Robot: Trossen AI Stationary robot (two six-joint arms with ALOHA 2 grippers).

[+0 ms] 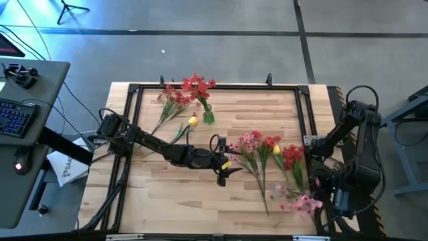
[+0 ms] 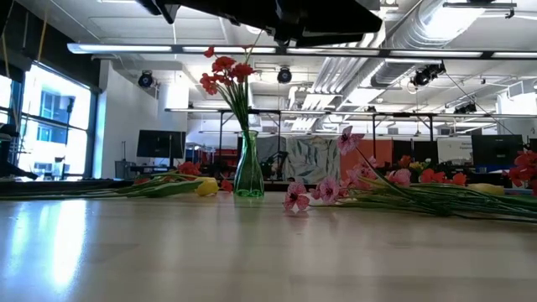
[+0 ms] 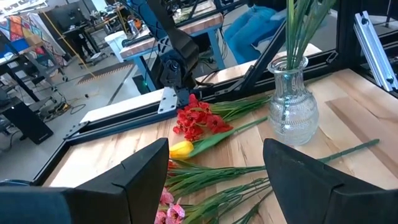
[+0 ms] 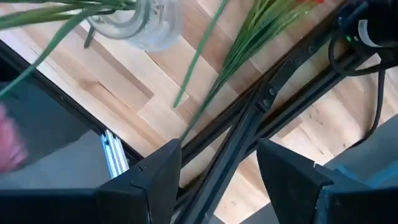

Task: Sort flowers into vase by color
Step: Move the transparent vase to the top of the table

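Wooden table [image 1: 167,201], black frame around its edge, viewed from above.

At 11 o'clock on the table: glass vase [image 1: 208,116] standing upright, a bunch of red flowers [image 1: 195,86] in it. Just left of the vase, loose red sprays [image 1: 175,99] lie flat with stems running toward 7 o'clock. A yellow bloom [image 1: 192,121] lies just beside the vase foot.

Centre: left arm reaches in from 9 o'clock; left gripper [image 1: 224,171] hovers over the boards, fingers spread apart, nothing between them. A yellow mark shows on the gripper.

At 3 o'clock from centre: mixed pile of pink flowers [image 1: 250,141], a red-and-yellow one [image 1: 273,144] and red flowers [image 1: 292,156], stems fanning toward 6 o'clock. More pink blooms [image 1: 304,201] stand in a clear glass vase at 5 o'clock near the table edge.

Far right: right arm folded at the table's 3 o'clock edge, right gripper [image 4: 219,168] spread, empty, over the frame rail.
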